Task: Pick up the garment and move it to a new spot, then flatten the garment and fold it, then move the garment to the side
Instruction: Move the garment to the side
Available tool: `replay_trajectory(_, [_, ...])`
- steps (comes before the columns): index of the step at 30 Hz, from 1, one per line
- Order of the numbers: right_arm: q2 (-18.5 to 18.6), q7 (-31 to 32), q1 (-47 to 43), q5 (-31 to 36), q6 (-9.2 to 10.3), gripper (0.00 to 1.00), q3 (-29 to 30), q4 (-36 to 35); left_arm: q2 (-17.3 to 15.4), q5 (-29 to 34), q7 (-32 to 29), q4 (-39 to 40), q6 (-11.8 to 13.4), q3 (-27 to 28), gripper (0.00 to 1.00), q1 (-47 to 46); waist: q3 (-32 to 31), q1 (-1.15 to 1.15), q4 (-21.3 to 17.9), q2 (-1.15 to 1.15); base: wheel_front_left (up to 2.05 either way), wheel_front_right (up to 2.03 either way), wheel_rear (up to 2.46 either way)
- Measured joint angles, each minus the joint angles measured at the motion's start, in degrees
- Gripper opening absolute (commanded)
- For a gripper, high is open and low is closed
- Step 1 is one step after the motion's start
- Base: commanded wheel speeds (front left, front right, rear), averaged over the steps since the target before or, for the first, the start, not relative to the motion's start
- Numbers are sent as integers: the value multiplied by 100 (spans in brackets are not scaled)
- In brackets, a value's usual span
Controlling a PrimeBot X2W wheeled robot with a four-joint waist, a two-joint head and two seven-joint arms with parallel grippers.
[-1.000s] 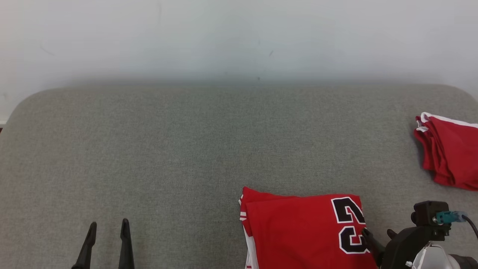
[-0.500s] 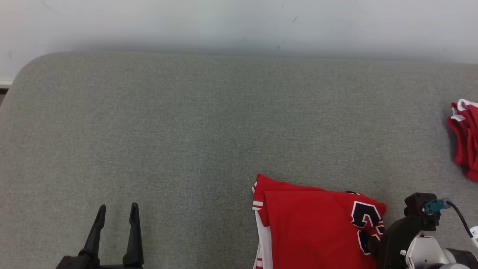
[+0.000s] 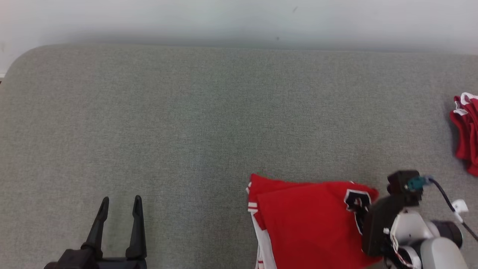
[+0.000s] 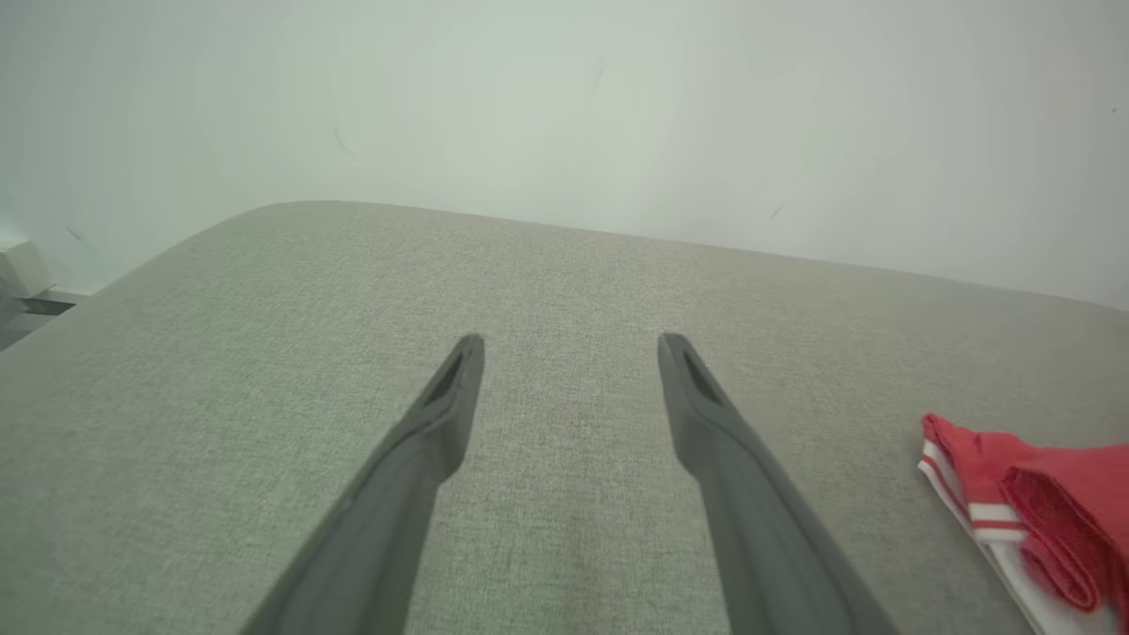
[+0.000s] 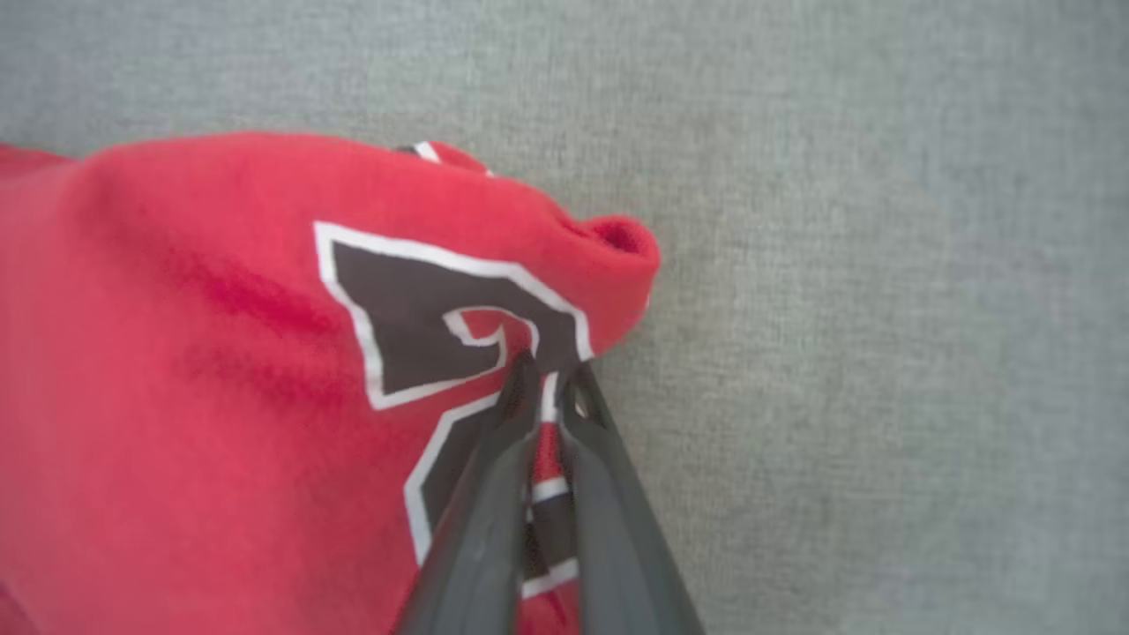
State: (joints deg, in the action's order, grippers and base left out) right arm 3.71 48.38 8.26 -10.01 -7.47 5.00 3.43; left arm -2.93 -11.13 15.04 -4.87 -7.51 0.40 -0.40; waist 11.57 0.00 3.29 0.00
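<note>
where it lies: the garment [image 3: 310,220], a folded red jersey, rests on the grey pad [image 3: 186,123] at the pad's near edge, right of its middle.
claw on it: the right gripper [image 5: 551,375] is pinched tight on the garment's right-hand edge, over the pad's near edge. its two dark fingers almost meet, with a fold of cloth between them at the black numeral.
cloth at the grip: the corner beside the fingertips bunches into a rounded hump, and the broad red panel slopes away from it toward the pad's middle.
other claw: the left gripper [image 3: 121,200] hovers over the pad's near edge, left of its middle and well apart from the garment. its fingers are spread wide with nothing between them.
garment make: soft matte red fabric with a blocky black numeral outlined in white. white panels with red stripes show along the side facing the pad's middle.
pad make: grey woven upholstery with a fine even grain and a rounded far-left corner.
second cloth: a folded red piece [image 3: 466,130] with white trim lies at the pad's right end, well apart from the garment.
backdrop: a plain pale wall [image 3: 224,18] rises behind the pad's far edge.
wrist fittings: a teal connector [image 3: 416,183] with a dark cable sits on the black housing above the right gripper.
</note>
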Motion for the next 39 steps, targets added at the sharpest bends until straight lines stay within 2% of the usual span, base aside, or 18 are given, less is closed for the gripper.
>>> replay_trajectory(4, [361,-69,608,-63,0,0,-269,123,2,-41,0,70,0,-31,100,-152,63,0,-65,0,0,0,0])
replay_trajectory(8, [732,-38,1335,-142,0,0,-298,294,-3,-63,1,171,0,-55,100,-350,190,0,-127,0,0,0,0])
replay_trajectory(12, [1103,240,1860,-201,0,0,-122,245,-14,-63,0,271,0,-134,100,-459,363,1,-190,1,0,0,0])
replay_trajectory(16, [1427,460,2170,-252,0,0,366,-30,-12,-55,0,358,0,-157,100,-470,555,1,-278,0,0,0,0])
replay_trajectory(23, [1366,705,2837,-364,0,0,1165,-211,-59,-63,0,338,0,-247,100,-677,927,1,-468,0,0,0,0])
replay_trajectory(31, [1606,1069,3109,-94,0,0,2190,-472,-162,-102,0,337,0,-361,100,-878,1289,0,-621,0,0,0,0])
replay_trajectory(35, [1761,875,3142,264,0,0,2575,-433,-240,-105,0,337,0,-406,100,-930,1430,0,-660,1,0,0,0])
replay_trajectory(39, [2069,312,3167,686,0,0,2542,-179,-313,-105,0,335,0,-447,100,-1050,1578,0,-674,0,0,0,0])
